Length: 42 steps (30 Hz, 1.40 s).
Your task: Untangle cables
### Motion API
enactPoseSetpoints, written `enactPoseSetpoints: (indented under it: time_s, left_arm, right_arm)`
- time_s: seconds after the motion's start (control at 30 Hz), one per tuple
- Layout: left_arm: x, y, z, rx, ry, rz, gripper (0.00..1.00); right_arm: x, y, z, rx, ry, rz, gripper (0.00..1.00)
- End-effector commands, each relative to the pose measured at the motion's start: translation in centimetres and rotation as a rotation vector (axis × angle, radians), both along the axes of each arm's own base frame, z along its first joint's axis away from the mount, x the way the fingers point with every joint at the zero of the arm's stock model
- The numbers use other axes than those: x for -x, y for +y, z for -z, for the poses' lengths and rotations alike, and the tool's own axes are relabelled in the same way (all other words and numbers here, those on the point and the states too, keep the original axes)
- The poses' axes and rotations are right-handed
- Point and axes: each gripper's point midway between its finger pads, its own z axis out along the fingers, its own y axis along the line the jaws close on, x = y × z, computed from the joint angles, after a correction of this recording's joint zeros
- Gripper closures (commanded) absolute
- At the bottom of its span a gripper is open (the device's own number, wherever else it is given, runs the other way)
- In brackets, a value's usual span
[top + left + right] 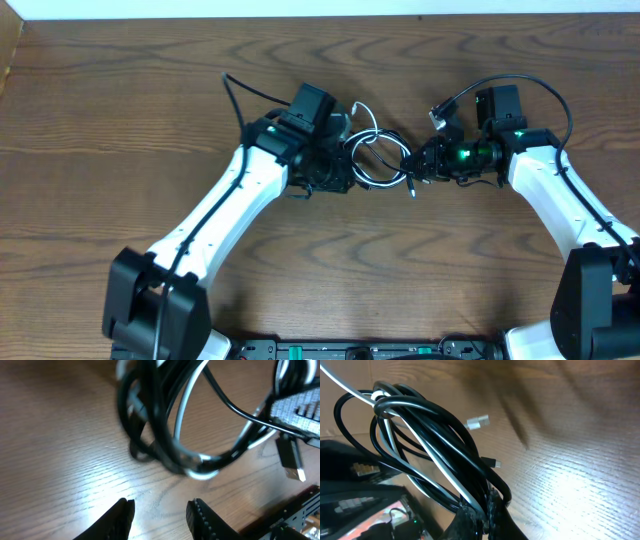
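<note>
One black cable [160, 420] and one white cable [181, 407] are looped together in a single coil at the middle of the tabletop [120, 120], a brown wood-grain surface, between two arms. The right tool [482, 510] is clamped on the black cable at the coil's right side. The left tool [160, 510] is partly open with nothing between its fingers, just left of the coil.

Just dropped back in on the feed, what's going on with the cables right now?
The right gripper is clamped on the coil formed by the black cable and white cable, holding it between the two arms. The left gripper sits just short of the coil, its fingers open with nothing between them. The two cords are wound together, nothing separated yet; a white plug and a black plug stick out free.
</note>
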Motion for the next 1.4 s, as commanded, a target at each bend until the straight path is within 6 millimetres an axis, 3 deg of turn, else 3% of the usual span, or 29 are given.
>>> enactPoseSetpoints:
  time_s: [0.0, 0.07, 0.3, 0.53, 0.6, 0.73, 0.8, 0.93, 1.07, 1.17, 1.27, 1.37]
  left_arm:
    - [-0.4, -0.6, 0.4, 0.016, 0.017, -0.015, 0.57]
    - [-0.7, -1.3, 0.1, 0.057, 0.010, -0.009, 0.50]
    - [-0.9, -3.0, -0.8, 0.138, 0.010, -0.009, 0.47]
    - [-1.7, -2.4, 2.3, -0.009, 0.057, -0.226, 0.48]
    - [-2.0, -3.1, 3.0, -0.008, 0.053, -0.230, 0.55]
    - [-3.0, -3.6, 3.9, -0.005, 0.043, -0.275, 0.88]
    - [-3.4, -3.6, 3.8, -0.001, 0.032, -0.286, 0.93]
    - [-4.1, -3.9, 2.7, 0.037, -0.007, -0.271, 0.93]
    - [-3.9, -5.5, -0.6, 0.134, -0.114, -0.095, 0.93]
    - [-3.4, -5.5, -2.9, 0.154, -0.195, -0.009, 0.93]
    - [-2.6, -5.0, -4.5, 0.149, -0.245, 0.052, 0.93]
    - [-1.0, -4.7, -5.0, 0.140, -0.257, 0.161, 0.93]
  right_arm:
    - [0.4, 0.3, -1.5, -0.051, -0.019, -0.018, 0.99]
    - [0.3, 0.1, -1.3, -0.033, -0.018, -0.010, 0.99]
    - [0.2, 0.0, -1.2, -0.030, -0.008, 0.001, 0.99]
    - [0.2, 0.1, -1.2, -0.036, 0.014, 0.024, 0.99]
    - [0.2, 0.1, -1.2, -0.036, 0.017, 0.024, 0.99]
    - [0.3, 0.2, -1.2, -0.036, 0.018, 0.022, 0.99]
    - [0.2, 0.0, -1.1, -0.025, 0.018, 0.027, 0.99]
    - [-0.2, -1.3, 0.3, 0.074, 0.040, 0.092, 0.99]
    - [-0.6, -3.0, 1.5, 0.178, 0.068, 0.173, 0.99]
    - [-0.8, -3.3, 1.7, 0.199, 0.056, 0.177, 0.95]
    - [-1.0, -2.7, 0.9, 0.165, -0.026, 0.087, 0.80]
    - [-0.8, -0.9, -2.1, 0.016, -0.152, -0.076, 0.64]
